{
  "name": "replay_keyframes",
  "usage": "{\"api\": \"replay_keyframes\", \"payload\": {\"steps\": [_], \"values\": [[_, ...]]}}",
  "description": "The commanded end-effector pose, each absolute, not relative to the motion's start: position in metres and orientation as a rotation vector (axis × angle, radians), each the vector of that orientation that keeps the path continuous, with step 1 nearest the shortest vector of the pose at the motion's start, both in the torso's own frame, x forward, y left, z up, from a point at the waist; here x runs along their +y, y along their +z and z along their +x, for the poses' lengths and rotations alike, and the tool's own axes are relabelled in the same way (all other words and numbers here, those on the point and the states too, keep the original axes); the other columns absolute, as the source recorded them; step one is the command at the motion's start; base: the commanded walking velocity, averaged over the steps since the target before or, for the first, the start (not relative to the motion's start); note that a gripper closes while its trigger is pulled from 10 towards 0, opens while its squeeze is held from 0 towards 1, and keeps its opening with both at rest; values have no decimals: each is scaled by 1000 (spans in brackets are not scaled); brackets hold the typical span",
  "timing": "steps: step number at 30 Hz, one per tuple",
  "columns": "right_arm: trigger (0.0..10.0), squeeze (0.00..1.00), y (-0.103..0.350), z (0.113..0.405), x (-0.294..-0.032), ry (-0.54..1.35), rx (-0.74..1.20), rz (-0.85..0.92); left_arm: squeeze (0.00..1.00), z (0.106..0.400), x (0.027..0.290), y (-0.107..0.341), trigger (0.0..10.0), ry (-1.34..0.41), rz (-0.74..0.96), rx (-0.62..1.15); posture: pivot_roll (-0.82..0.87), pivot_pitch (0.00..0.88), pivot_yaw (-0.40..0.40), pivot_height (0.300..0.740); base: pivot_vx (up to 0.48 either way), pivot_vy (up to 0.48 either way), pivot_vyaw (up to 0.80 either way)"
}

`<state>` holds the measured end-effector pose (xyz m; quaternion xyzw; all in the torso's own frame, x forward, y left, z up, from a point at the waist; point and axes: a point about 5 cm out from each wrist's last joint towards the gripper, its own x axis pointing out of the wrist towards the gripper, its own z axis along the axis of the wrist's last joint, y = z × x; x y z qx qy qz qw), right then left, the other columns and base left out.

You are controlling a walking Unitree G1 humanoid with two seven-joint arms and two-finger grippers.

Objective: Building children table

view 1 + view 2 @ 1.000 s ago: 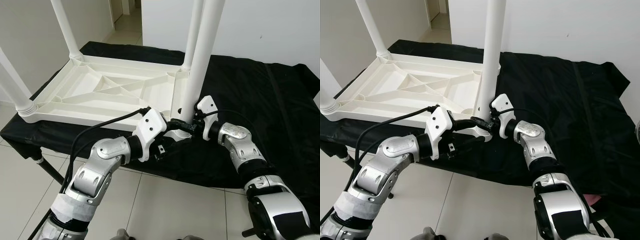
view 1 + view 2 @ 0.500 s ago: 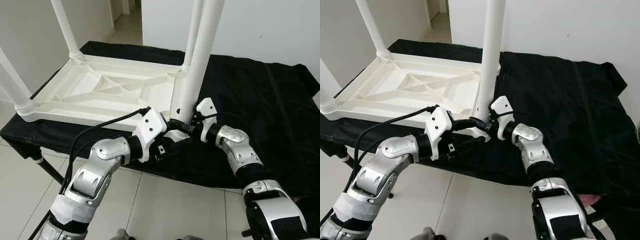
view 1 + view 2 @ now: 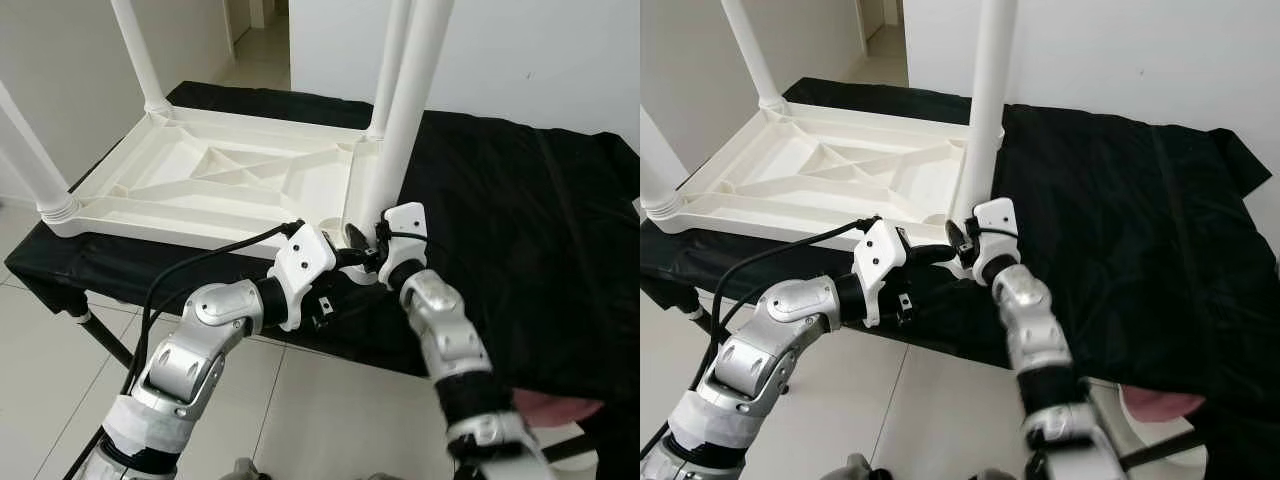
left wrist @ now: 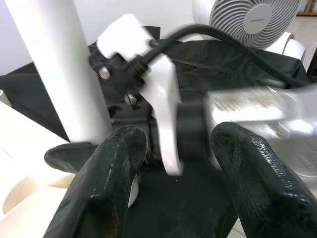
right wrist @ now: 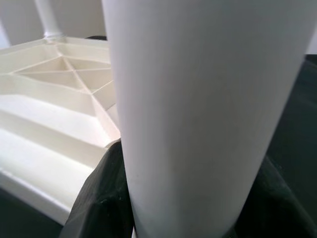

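Black cloth is covering the worktop where the upturned tabletop is lying. Right gripper is clasping the near leg at its socket; left gripper is hovering alongside, jaws parted, empty. Seating that leg seems underway; next, twisting it tight.

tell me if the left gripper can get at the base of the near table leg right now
Probably not cleanly. The left gripper sits open beside the near table leg, but the right gripper already straddles the leg's base, its wrist between the left fingers.
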<state>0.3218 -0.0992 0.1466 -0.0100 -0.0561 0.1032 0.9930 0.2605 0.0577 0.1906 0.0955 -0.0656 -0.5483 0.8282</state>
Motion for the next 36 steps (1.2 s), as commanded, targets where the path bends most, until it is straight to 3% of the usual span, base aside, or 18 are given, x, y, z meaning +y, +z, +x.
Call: {"api": "replay_keyframes", "payload": {"steps": [1,12,13,18,19,20,21,25,27,36], "values": [[10000,0,143,319,-108,107,-96,4,0,263,59,189,10000,-1129,204,-128,-97,48,25,740,0,0,0],[10000,0,149,309,-124,-15,-101,-24,0,264,58,188,10000,-1118,192,-129,-105,48,25,740,0,0,0],[10000,1000,151,310,-125,-1,-112,-21,0,265,57,189,10000,-1117,190,-131,-109,47,23,740,0,0,0],[10000,1000,155,311,-129,136,-125,-9,0,265,58,189,10000,-1111,187,-136,-108,41,19,740,0,0,0],[10000,863,155,312,-132,206,-127,-19,0,265,58,189,10000,-1109,186,-136,-107,39,17,740,0,0,0],[10000,863,155,312,-132,206,-127,-19,0,265,58,189,10000,-1109,186,-136,-107,39,17,740,0,0,0],[10000,0,155,312,-136,285,-127,-61,0,265,58,189,10000,-1109,187,-137,-109,36,17,740,0,0,0],[10000,0,154,312,-138,330,-125,-91,0,265,59,189,10000,-1109,187,-137,-108,33,16,740,0,0,0],[10000,0,152,317,-143,501,-98,-148,0,265,59,190,10000,-1110,189,-139,-107,23,23,740,0,0,0],[10000,0,154,335,-141,734,-74,-194,0,266,59,192,10000,-1114,197,-143,-102,11,30,740,0,0,0]]}}
